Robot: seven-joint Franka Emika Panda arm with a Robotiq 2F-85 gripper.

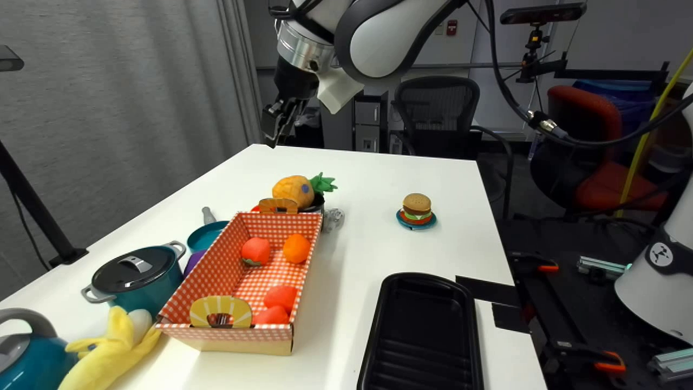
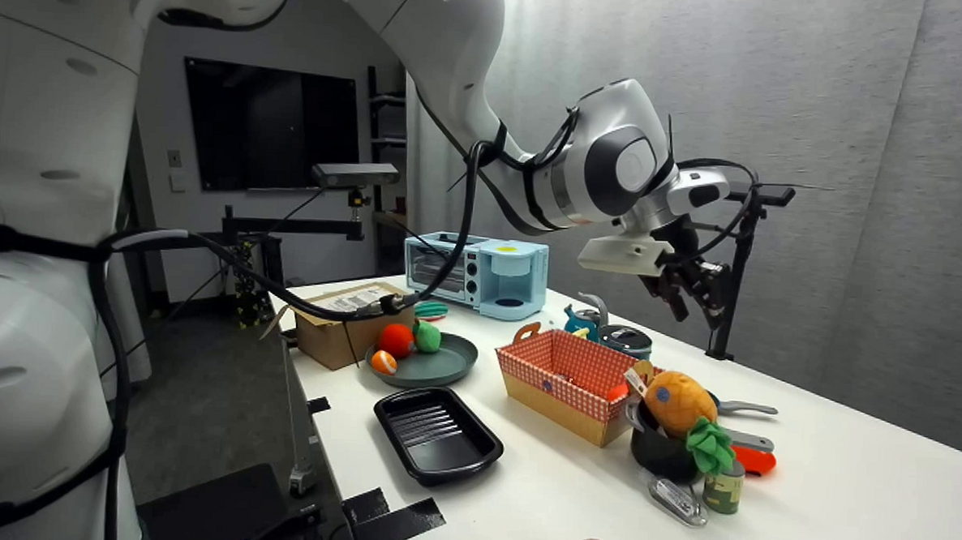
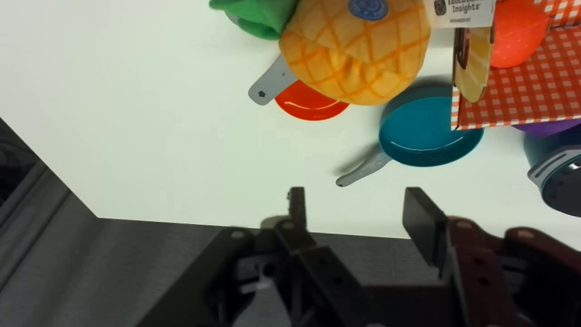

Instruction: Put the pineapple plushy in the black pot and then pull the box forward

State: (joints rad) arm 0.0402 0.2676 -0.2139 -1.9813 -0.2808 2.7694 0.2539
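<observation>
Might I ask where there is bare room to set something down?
The white table is bare between the box and the black tray, and between that tray and the toy burger. It is crowded around the black pot and can.

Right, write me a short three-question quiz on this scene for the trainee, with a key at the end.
1. True or false: the gripper stands open, apart from the pineapple plushy.
2. Which pattern covers the inner walls of the box? a) blue stripes b) green dots c) red-and-white checks
3. Fill in: the pineapple plushy sits in the ____, partly above its rim.
Key: 1. true; 2. c; 3. black pot.
</observation>
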